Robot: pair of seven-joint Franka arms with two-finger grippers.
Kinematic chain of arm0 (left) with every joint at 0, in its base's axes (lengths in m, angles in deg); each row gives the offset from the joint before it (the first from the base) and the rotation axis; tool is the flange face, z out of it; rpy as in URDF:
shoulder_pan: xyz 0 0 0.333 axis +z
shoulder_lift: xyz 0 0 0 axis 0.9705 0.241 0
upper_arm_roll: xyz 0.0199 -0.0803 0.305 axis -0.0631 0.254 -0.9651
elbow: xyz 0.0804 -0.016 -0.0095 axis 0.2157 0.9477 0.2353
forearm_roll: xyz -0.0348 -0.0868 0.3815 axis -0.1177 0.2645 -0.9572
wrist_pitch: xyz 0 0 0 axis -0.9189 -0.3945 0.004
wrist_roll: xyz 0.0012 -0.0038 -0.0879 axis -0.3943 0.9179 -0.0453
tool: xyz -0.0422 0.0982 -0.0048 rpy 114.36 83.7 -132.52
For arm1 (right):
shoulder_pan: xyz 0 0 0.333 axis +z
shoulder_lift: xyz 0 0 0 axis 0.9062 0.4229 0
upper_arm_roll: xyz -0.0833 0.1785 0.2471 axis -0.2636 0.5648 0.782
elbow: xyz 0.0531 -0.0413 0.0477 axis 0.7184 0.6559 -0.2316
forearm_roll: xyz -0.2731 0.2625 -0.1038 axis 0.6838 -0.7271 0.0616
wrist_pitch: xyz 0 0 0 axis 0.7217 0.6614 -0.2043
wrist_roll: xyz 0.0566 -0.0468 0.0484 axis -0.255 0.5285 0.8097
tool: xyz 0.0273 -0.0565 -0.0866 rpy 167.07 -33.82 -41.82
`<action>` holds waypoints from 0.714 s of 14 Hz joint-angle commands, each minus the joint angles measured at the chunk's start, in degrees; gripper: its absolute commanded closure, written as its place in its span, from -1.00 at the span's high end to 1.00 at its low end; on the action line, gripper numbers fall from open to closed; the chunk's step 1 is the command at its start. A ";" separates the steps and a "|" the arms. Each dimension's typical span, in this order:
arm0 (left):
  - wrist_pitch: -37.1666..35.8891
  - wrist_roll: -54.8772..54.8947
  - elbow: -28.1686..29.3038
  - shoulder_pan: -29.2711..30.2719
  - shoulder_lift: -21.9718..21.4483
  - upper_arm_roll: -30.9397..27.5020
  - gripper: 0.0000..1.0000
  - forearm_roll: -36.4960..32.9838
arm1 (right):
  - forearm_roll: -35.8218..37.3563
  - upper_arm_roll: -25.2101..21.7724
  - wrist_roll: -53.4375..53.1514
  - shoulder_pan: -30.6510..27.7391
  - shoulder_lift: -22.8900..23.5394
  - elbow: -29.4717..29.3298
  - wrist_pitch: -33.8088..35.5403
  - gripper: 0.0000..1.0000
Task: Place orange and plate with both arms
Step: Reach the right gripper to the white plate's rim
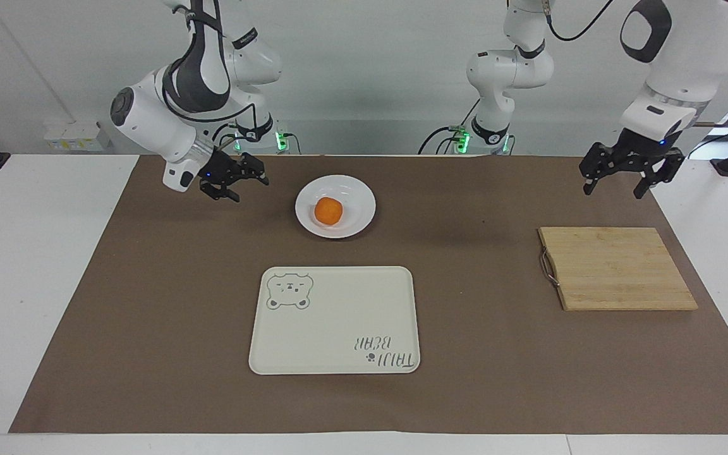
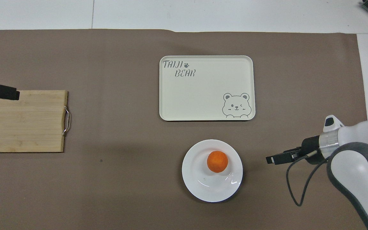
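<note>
The orange [image 1: 328,211] lies in the sunken centre of the white plate [image 1: 364,203], which stands on the brown mat near the robots. In the overhead view the orange [image 2: 217,161] sits a little off the centre of the plate [image 2: 203,191]. My right gripper [image 1: 249,188] is open and empty, low over the mat beside the plate on the right arm's side, a hand's width from the rim; it also shows in the overhead view [image 2: 272,158]. My left gripper [image 1: 613,188] is open and empty, raised over the mat's edge by the cutting board; its tip shows in the overhead view [image 2: 5,92].
A cream tray with a bear drawing [image 1: 335,320] lies on the mat, farther from the robots than the plate. A wooden cutting board with a metal handle [image 1: 617,268] lies toward the left arm's end. The brown mat [image 1: 149,303] covers most of the white table.
</note>
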 commanded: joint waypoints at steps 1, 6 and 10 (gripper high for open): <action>-6.60 0.56 -6.88 0.80 2.54 0.62 1.00 -0.68 | -4.97 0.33 5.97 0.04 -0.59 4.34 -3.23 1.00; -9.42 -0.31 -5.76 0.81 0.88 0.88 1.00 -0.50 | -11.83 0.33 9.16 5.65 -0.32 11.73 -13.68 1.00; -9.69 -1.97 -3.29 0.81 -0.62 0.62 1.00 -0.42 | -16.58 0.33 9.60 7.16 0.99 14.02 -14.93 1.00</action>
